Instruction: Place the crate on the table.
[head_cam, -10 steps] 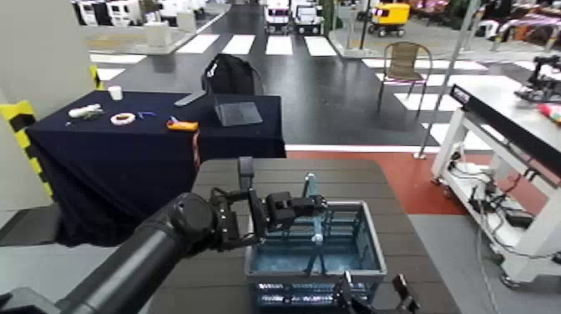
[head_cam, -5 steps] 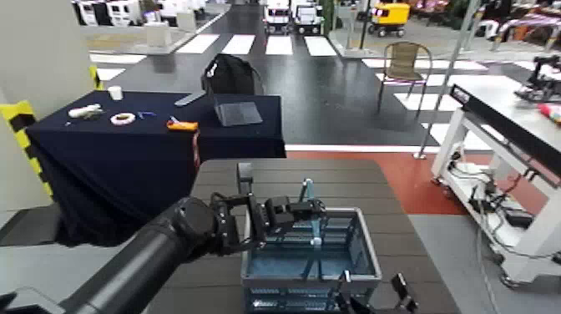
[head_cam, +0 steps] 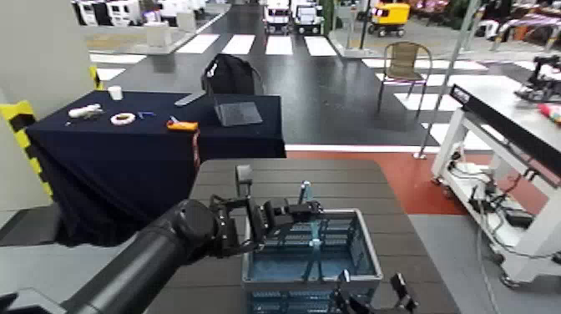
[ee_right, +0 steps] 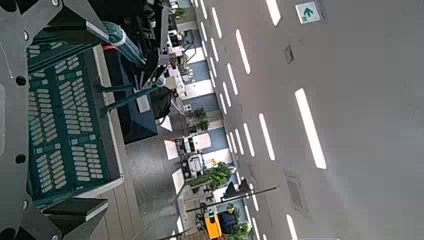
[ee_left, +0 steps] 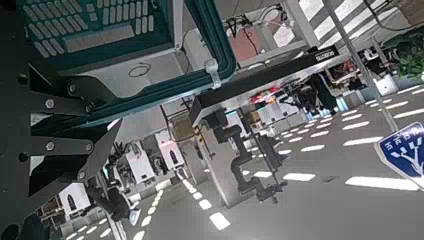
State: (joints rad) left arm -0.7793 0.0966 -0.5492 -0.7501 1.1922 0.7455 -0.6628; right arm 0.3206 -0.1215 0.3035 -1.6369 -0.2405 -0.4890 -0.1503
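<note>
My left tool is closed on the teal handle, reaching in from the tabletop's left side. The left wrist view agrees: the handle band runs in between the closed jaws.

My right tool stands open by the crate's near right corner, jaws apart, gripping nothing. In the right wrist view the crate's lattice wall lies across the space in front of them.

Crate: over the near half of the slatted tabletop, between its left and right edges, nearer the right. It looks roughly level, open side up. Whether the base touches the slats I cannot tell; the lowest part runs out of the head view.

Just changed: crate and left tool sit a little lower in the head view than a second ago, the crate also slightly to the left. I read this as lowering, or a small pull toward me. For the task: placing seems well along, contact unconfirmed.

Against the earliest frame: far rim and handle top lower; right tool shifted slightly left, jaws still apart. The tabletop has not moved.

Next, my judgement: ease down until the base bears fully, then release the handle. Risk: letting go early could drop or tilt the crate.
</note>
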